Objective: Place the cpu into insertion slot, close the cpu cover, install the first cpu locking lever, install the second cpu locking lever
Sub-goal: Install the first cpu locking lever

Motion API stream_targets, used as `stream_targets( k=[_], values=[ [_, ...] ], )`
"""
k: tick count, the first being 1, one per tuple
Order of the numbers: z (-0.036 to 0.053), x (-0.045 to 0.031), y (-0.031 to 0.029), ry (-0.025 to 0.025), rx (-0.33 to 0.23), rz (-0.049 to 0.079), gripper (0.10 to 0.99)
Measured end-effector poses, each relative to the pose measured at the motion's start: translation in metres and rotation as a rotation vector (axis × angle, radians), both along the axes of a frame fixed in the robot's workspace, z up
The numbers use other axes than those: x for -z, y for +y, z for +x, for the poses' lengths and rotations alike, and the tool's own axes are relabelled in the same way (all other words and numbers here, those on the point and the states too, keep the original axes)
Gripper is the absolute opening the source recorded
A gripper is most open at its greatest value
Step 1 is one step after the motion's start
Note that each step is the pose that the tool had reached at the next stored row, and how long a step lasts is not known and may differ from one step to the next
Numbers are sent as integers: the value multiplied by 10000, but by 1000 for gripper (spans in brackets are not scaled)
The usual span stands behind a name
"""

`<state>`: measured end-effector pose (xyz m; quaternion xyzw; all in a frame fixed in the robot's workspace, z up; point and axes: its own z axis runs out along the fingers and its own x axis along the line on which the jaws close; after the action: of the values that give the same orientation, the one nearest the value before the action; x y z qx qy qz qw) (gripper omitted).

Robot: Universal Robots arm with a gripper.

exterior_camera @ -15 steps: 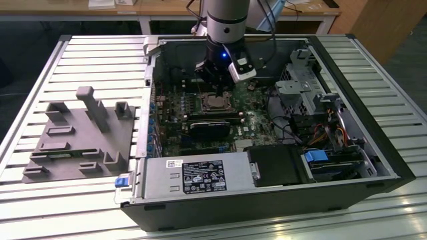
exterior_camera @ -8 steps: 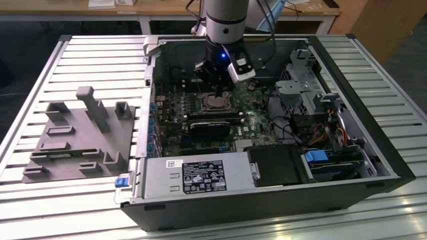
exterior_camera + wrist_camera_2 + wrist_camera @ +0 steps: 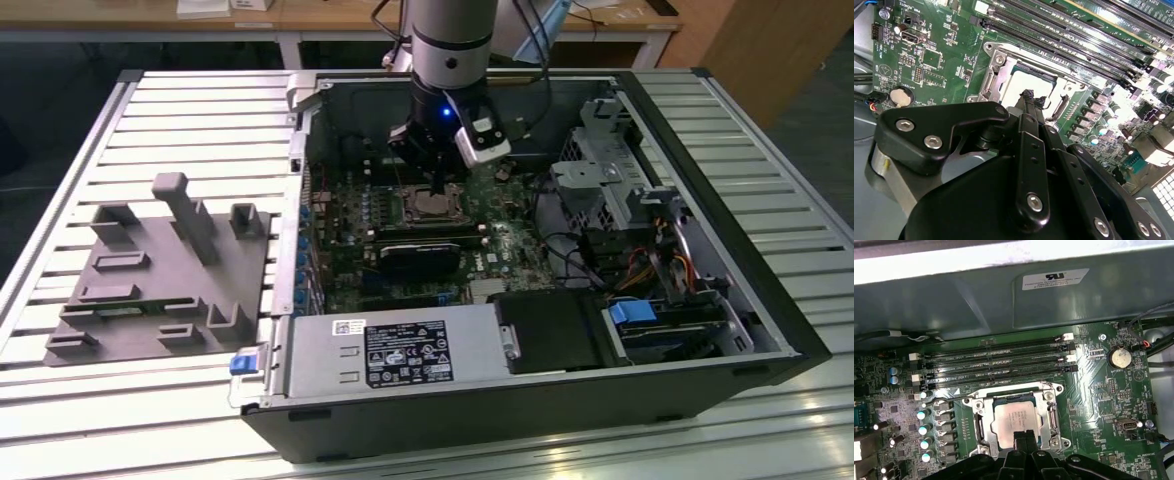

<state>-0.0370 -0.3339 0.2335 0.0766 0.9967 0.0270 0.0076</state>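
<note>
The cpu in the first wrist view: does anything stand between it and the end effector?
Nothing visible does. The end effector hangs right over one edge of the cpu. The cpu cover only frames it, leaving its top open.

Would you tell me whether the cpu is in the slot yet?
In. The cpu lies flat on the board, inside the metal frame of the cover.

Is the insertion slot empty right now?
No. In the first wrist view the silvery cpu lies in the insertion slot, framed by the cpu cover.
</note>
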Motion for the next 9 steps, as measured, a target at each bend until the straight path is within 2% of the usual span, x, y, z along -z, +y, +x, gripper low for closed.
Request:
stream_targets(
  k=[4, 9],
  values=[
    [0, -2, 0, 0, 0, 0, 102],
    [0, -74, 0, 0, 0, 0, 102]
  ],
)
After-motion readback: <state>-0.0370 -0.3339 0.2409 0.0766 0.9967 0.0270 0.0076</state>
